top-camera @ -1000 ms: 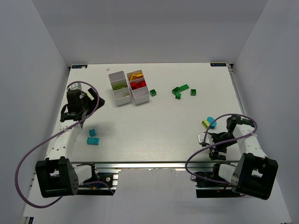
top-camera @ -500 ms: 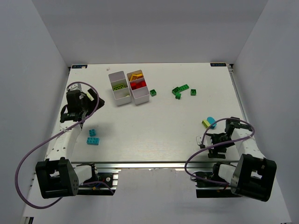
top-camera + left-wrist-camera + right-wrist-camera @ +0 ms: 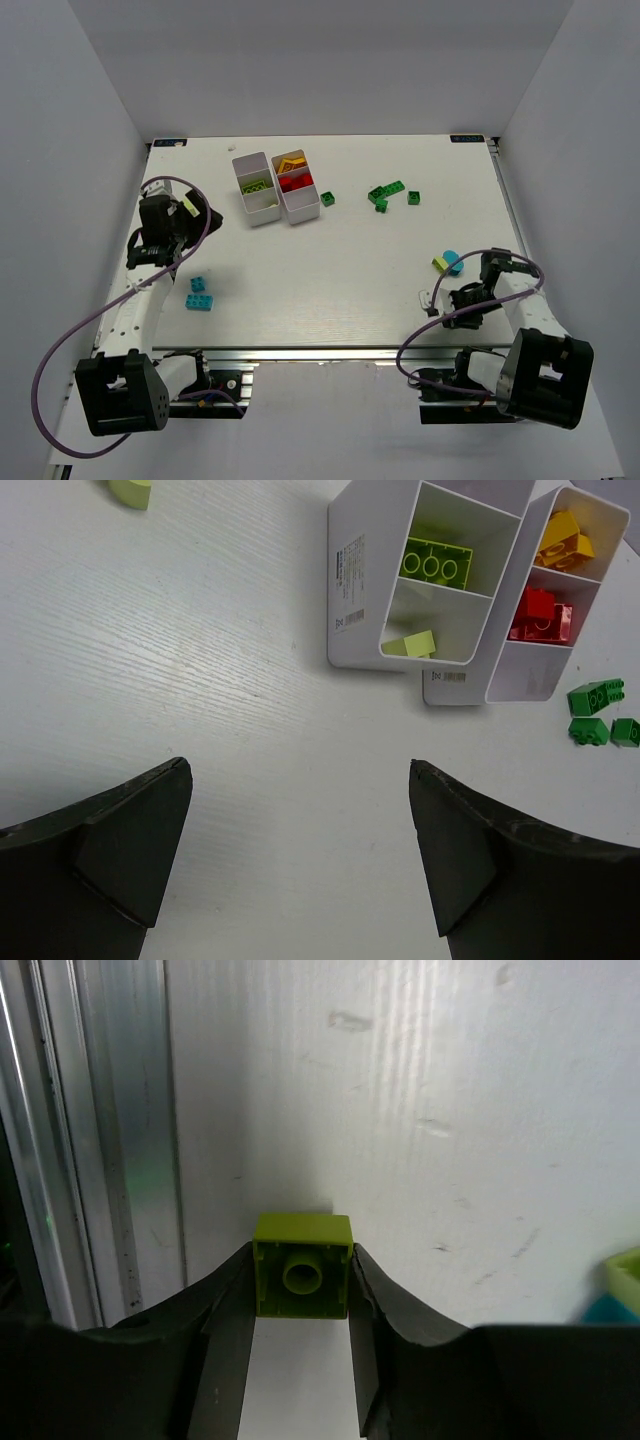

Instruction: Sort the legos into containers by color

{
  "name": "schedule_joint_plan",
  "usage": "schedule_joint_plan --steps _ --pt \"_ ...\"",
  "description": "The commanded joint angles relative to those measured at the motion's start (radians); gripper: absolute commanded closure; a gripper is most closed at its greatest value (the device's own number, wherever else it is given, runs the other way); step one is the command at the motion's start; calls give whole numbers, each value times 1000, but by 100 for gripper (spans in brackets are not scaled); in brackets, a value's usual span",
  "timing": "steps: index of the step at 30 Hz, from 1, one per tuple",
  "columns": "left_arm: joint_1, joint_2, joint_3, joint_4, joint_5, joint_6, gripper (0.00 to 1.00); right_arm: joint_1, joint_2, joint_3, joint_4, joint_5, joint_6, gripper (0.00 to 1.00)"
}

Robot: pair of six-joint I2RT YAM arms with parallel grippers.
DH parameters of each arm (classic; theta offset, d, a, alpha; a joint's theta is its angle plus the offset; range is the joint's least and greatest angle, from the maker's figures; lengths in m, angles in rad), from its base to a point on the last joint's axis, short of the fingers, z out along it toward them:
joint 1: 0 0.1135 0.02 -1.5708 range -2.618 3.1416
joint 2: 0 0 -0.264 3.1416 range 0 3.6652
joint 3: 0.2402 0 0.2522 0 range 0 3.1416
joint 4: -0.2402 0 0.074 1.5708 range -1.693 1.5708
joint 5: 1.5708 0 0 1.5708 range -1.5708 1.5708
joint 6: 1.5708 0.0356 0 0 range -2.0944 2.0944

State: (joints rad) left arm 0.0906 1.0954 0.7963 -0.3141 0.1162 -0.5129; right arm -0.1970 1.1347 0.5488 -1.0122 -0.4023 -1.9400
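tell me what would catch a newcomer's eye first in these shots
The right gripper pinches a small lime green studded plastic brick by the near edge of the white table. Toward the far left, two narrow white plastic trays stand side by side, partly filled. Loose dark green bricks lie to their right, and cyan bricks sit at the near left.

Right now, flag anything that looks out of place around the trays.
The two white trays sit slanted against the table edges. One lime brick lies loose beside the left arm, away from the lime compartment. The right hand grips a second lime brick. Nothing looks spilled or broken.
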Motion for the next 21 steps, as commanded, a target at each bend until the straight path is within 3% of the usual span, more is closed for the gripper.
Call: schedule_joint_plan --steps 1,2,3,6,11,14,17,21 --pt "8 -31 -2 -3 2 2 2 57 3 124 -42 -110 16 78" --pt "6 -29 -2 0 2 1 2 117 11 147 -36 -130 95 100" --pt "8 -29 0 0 3 1 2 155 13 170 -16 -154 96 100" --pt "8 -28 1 3 7 1 2 340 28 240 130 -223 329 100" --pt "9 -31 0 -2 2 7 2 614 143 380 578 -231 898 100" --pt "11 -37 -2 0 -1 4 2 740 299 500 739 -187 1207 100" --pt "11 -42 -2 1 -1 -3 2 820 480 710 872 -123 1395 100" --pt "14 -55 -6 0 -4 -12 2 886 734 1041 983 -41 1489 100"
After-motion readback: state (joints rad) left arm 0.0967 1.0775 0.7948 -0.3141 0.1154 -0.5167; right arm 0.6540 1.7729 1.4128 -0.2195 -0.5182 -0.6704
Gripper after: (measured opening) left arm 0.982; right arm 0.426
